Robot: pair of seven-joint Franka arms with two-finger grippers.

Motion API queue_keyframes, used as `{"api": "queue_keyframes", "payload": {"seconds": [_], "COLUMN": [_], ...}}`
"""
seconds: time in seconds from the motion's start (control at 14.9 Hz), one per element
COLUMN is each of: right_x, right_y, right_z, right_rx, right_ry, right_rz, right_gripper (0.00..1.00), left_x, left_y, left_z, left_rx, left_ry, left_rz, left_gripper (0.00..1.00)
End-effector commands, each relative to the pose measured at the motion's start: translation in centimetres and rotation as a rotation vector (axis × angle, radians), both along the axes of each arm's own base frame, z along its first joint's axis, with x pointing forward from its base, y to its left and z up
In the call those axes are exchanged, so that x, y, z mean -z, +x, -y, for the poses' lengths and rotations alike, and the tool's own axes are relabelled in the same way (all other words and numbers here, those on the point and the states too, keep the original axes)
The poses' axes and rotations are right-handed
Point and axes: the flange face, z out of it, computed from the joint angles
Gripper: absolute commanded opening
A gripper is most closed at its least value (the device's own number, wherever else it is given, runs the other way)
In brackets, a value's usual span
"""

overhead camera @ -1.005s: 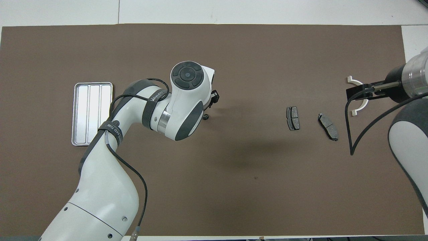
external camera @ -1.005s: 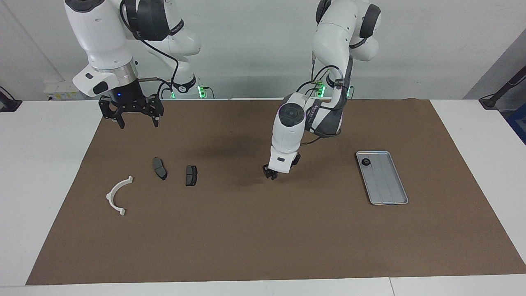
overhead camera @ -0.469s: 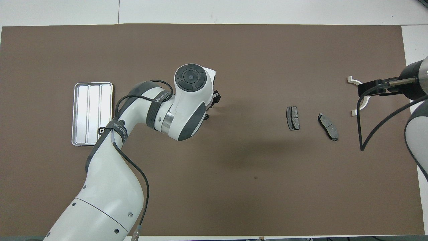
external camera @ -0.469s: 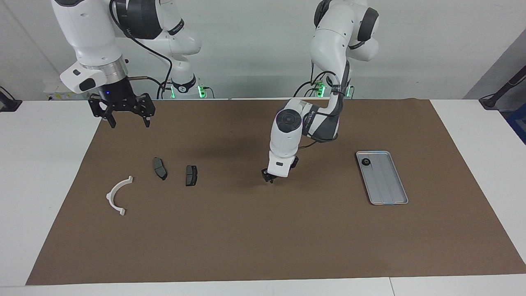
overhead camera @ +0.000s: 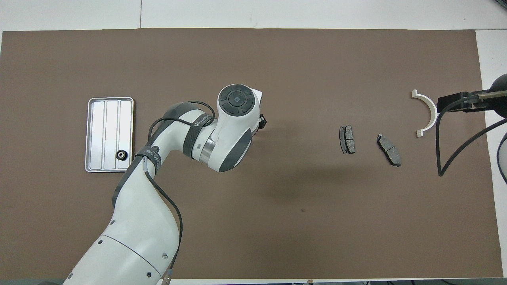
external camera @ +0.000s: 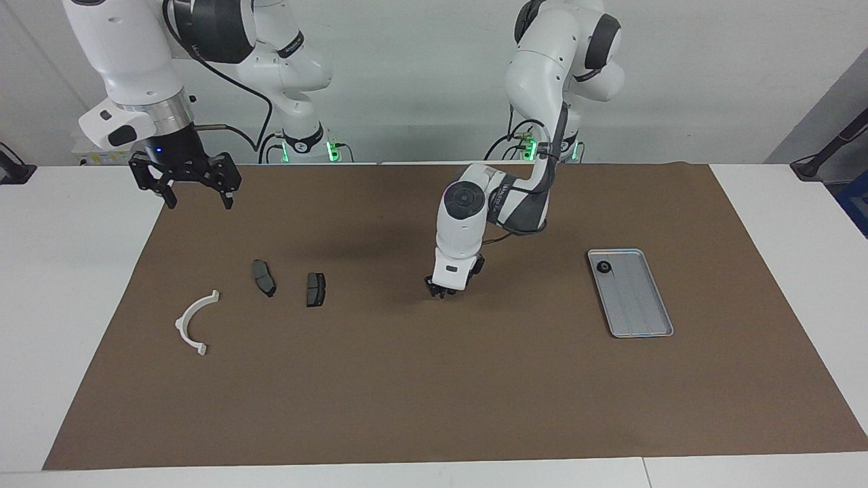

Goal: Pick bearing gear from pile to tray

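The silver-grey tray lies toward the left arm's end of the mat, and one small black gear sits in its corner nearest the robots. Both show in the overhead view too, tray and gear. The pile lies toward the right arm's end: a white half-ring bracket and two dark brake pads. My left gripper is down at the mat near the middle. The arm hides what lies under it. My right gripper is open, empty and raised over the mat's edge.
A brown mat covers most of the white table. In the overhead view the bracket and the pads lie a little apart from each other. The right gripper is beside the bracket there.
The left gripper shifted slightly toward the right arm's end. The right gripper drew back up toward its end of the table.
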Motion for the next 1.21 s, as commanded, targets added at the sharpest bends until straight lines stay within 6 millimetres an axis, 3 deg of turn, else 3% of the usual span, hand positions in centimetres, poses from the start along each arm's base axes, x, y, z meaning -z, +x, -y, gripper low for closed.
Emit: {"api": "queue_keyframes", "payload": {"seconds": [0.0,0.2,0.4,0.74,0.94,1.0,1.14], "right_x": [-0.3,0.0,0.9,1.0,1.0,1.0,0.9], "right_y": [-0.3,-0.4,-1.3,-2.3,-2.6,-2.6,-2.6], "right_z": [-0.1,0.0,-0.5,-0.7,-0.8,-0.8,-0.8], "right_rx": [0.004,0.014,0.01,0.004,0.003,0.003,0.003], "right_ry": [0.015,0.047,0.062,0.062,0.062,0.062,0.062], "right_rz": [0.012,0.003,-0.081,-0.138,-0.155,-0.155,-0.154], "right_gripper": [1.0,1.0,1.0,1.0,1.0,1.0,1.0], "left_x": [0.4,1.1,1.1,1.1,0.4,-0.8,-3.5], "left_y": [-0.3,-0.5,-0.5,-0.6,0.1,0.2,1.8], "left_z": [-0.1,-0.3,-0.3,-0.4,-1.6,-2.1,-5.6], "left_rx": [-0.019,-0.022,-0.023,-0.025,-0.038,-0.039,-0.075], "left_ry": [-0.002,-0.006,-0.011,-0.003,0.019,0.018,0.018], "left_rz": [0.01,0.018,0.026,0.013,-0.013,-0.013,-0.018], "left_gripper": [0.66,0.62,0.51,0.06,0.03,0.03,0.03]}}
